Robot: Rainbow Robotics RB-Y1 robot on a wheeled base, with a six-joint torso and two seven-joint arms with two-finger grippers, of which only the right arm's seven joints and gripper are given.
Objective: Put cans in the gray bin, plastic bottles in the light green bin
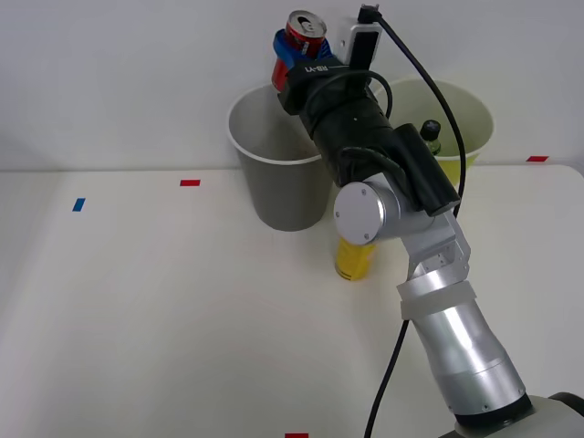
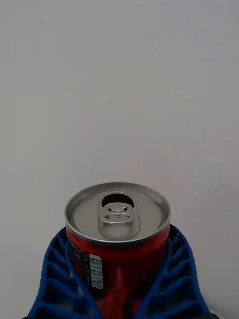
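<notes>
- The right gripper [image 1: 294,55] is raised above the desk [image 1: 164,301], its jaws closed on the red can [image 1: 305,32]; the blue ribbed fingers [image 2: 55,279] press the can's two sides.
- In the wrist view the red can [image 2: 117,234] shows its silver top and opened pull tab, so its long axis runs across the fingers, roughly upright with the top up.
- The relation that matters: in the front view the held can sits above the far rim of the gray bin [image 1: 274,173], over or slightly behind the opening. Whether it is truly over the mouth cannot be told from these views.
- The light green bin [image 1: 465,128] stands just beside the gray one, toward the robot's right, with the dark green bottle [image 1: 429,137] already inside, its black cap showing.
- A yellow can [image 1: 354,260] stands on the desk just in front of the gray bin, partly hidden by the arm.
- Judgement: the step in hand is the drop. The jaws should open only once the can is over the gray mouth; too far back, and it could fall behind the bin.
</notes>
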